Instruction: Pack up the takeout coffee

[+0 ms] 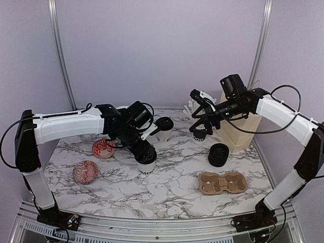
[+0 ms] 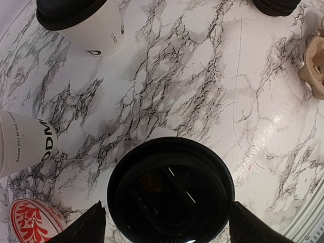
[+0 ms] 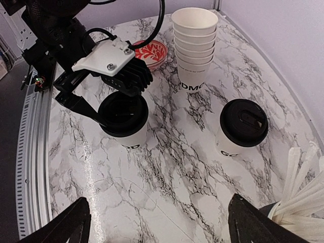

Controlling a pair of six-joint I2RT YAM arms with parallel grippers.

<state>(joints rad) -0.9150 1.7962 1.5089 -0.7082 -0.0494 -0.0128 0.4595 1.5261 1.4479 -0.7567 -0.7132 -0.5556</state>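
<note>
While the left fingers [image 2: 96, 223] stand spread, 1 lidded cup [image 2: 171, 195] sits between them, seemingly untouched

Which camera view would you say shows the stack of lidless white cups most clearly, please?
The right wrist view: the stack of lidless cups stands whole there, with its open top rim, nested rims and lettering all visible. The left wrist view shows only the lettered base at its left edge. In the top external view I cannot pick it out; the left arm seems to hide it.
</note>
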